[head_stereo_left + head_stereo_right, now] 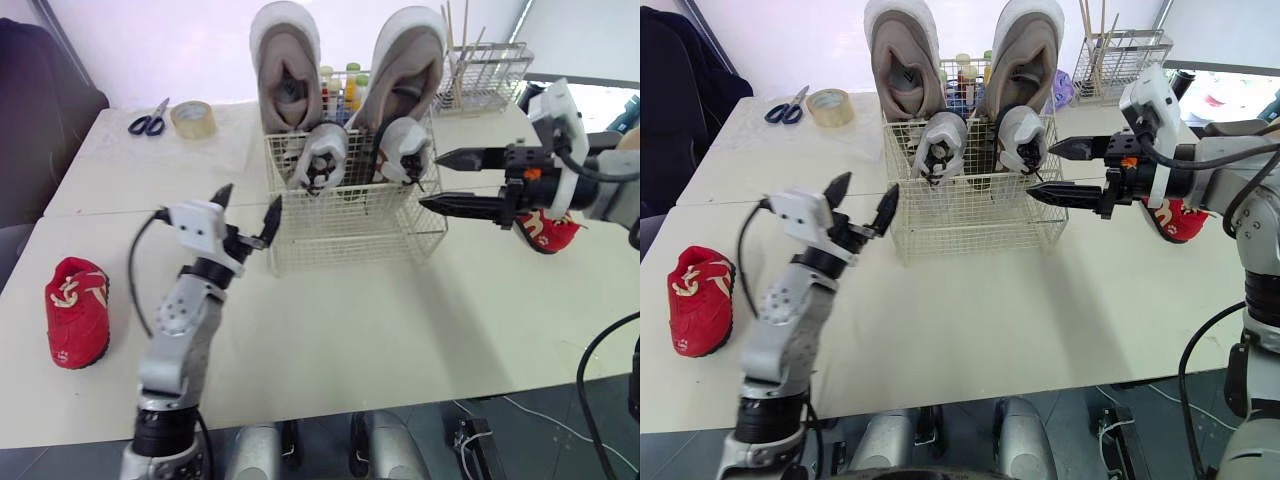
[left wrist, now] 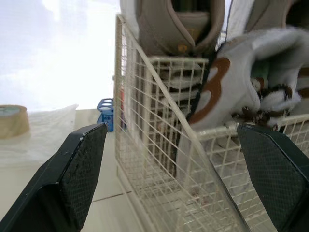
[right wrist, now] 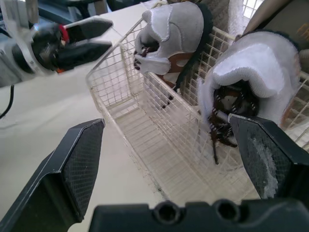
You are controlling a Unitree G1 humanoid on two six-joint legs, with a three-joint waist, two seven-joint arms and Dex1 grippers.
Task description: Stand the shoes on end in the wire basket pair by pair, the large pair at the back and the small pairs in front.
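Note:
A white wire basket (image 1: 350, 225) stands mid-table. Two large beige shoes (image 1: 285, 65) (image 1: 408, 62) stand on end at its back. Two small white shoes (image 1: 320, 157) (image 1: 404, 148) stand on end in front of them. One small red shoe (image 1: 77, 310) lies at the table's left edge. Another red shoe (image 1: 547, 230) lies right of the basket, partly behind my right gripper. My left gripper (image 1: 247, 214) is open and empty just left of the basket's front corner. My right gripper (image 1: 437, 180) is open and empty at the basket's right side, close to the right white shoe (image 3: 251, 82).
Scissors (image 1: 150, 121) and a tape roll (image 1: 193, 119) lie at the back left. A wire rack with sticks (image 1: 485, 72) stands at the back right. Bottles (image 1: 350, 88) sit behind the basket. Bare tabletop (image 1: 400, 320) stretches in front of the basket.

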